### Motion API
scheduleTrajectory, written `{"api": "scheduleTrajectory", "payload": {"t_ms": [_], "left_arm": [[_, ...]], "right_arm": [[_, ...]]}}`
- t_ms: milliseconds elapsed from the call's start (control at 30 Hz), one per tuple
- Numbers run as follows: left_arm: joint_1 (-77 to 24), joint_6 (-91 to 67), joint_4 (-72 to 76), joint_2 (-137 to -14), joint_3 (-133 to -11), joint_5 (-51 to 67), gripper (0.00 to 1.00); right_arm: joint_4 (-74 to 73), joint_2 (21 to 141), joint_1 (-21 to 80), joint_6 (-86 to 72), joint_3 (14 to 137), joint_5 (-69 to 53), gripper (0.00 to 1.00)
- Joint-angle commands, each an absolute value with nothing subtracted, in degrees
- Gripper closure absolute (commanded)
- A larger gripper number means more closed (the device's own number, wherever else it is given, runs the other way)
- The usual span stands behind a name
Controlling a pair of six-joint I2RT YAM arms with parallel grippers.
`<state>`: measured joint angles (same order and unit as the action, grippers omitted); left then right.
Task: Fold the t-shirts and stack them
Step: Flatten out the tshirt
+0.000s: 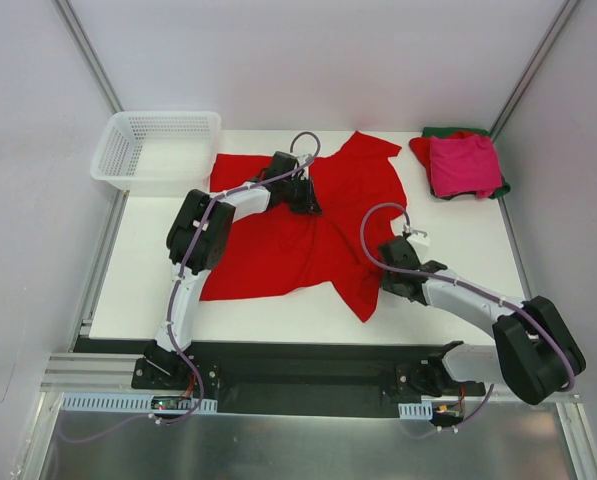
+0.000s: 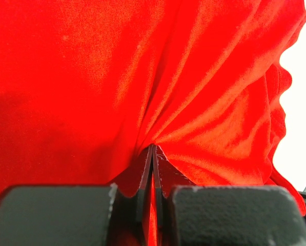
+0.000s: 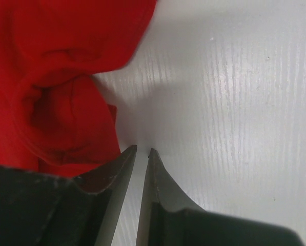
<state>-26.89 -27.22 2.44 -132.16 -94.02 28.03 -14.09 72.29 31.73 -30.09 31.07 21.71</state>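
There are four t-shirts (image 1: 278, 255), one basket (image 1: 114, 160) and two arms (image 1: 200, 235).

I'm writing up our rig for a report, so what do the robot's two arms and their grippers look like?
Both the left arm and right arm have white links joined by bulky black housings, with a lilac cable looping along each. The left gripper and right gripper have dark, flat fingers tapering to thin tips on grainy black blocks.

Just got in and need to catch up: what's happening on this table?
A bright red t-shirt lies rumpled on the table. The robot's left claw pinches its cloth; the right claw, nearly closed, sits at its near-right edge, grip unclear. Folded shirts are stacked far right.
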Motion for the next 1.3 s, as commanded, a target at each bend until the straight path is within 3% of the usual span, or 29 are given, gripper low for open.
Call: {"api": "scheduleTrajectory", "payload": {"t_ms": [0,1267], "left_arm": [[-26.28,-25.66,-1.49,-129.81,-92.64,26.1,1.0],[-26.45,-25.66,-1.49,-129.73,-92.2,26.19,1.0]], "right_arm": [[-10.37,74.61,31.55,-29.71,32.96,20.57,0.81],[-8.09,70.84,31.55,-28.04,33.13,19.6,0.81]]}}
